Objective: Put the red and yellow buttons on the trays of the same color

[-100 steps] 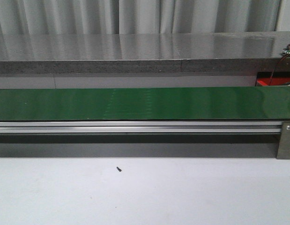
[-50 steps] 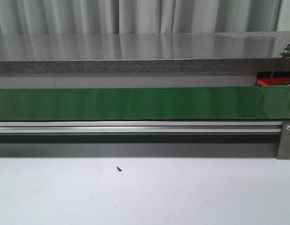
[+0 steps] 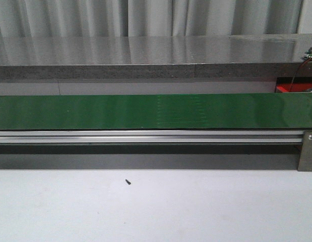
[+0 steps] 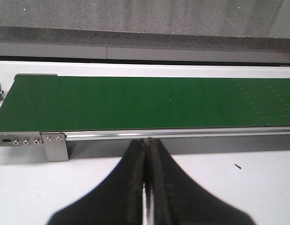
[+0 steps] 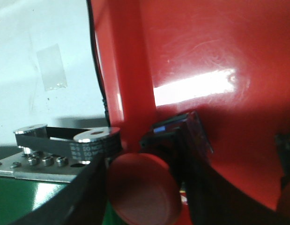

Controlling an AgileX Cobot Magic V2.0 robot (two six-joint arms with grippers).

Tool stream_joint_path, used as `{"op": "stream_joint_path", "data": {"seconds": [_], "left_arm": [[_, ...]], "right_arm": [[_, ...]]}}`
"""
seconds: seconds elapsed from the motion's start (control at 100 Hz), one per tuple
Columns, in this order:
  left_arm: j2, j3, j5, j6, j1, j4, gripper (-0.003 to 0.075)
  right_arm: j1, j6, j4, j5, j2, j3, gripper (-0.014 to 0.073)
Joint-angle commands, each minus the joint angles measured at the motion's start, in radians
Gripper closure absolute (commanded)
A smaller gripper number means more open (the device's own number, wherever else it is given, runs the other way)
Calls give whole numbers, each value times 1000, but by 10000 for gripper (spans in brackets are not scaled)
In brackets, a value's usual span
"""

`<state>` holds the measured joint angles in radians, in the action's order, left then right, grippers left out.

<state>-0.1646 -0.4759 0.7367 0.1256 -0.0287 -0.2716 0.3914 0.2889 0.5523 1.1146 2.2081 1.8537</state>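
Running bare: green belt (image 3: 156,112), white table (image 3: 156,206).

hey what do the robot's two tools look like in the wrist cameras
Neither arm shows in the front view. The left tool has two matte black fingers, broad at the base and narrowing to slim tips, with a pale seam between them. The right tool has dark, blurred black fingers of a similar tapered shape. No cables or markings are visible on either.
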Motion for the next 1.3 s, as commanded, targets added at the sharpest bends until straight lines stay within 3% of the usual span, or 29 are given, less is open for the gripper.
{"op": "stream_joint_path", "data": {"seconds": [0.0,0.19,0.29,0.68,0.81,0.93,1.15,1.29], "left_arm": [[-11,-23,-74,-2,-7,-21,740],[-11,-23,-74,-2,-7,-21,740],[-11,-23,-74,-2,-7,-21,740],[-11,-23,-74,-2,-7,-21,740],[-11,-23,-74,-2,-7,-21,740],[-11,-23,-74,-2,-7,-21,740],[-11,-23,-74,-2,-7,-21,740],[-11,-23,-74,-2,-7,-21,740]], "right_arm": [[5,4,46,-7,-64,29,396],[5,4,47,-7,-64,29,157],[5,4,53,-9,-66,29,76],[5,14,54,1,-160,29,65],[-3,24,-11,20,-207,29,67],[-20,24,-96,33,-257,28,155],[-59,26,-185,43,-353,-1,669],[-79,26,-192,-21,-452,-112,657]]}}
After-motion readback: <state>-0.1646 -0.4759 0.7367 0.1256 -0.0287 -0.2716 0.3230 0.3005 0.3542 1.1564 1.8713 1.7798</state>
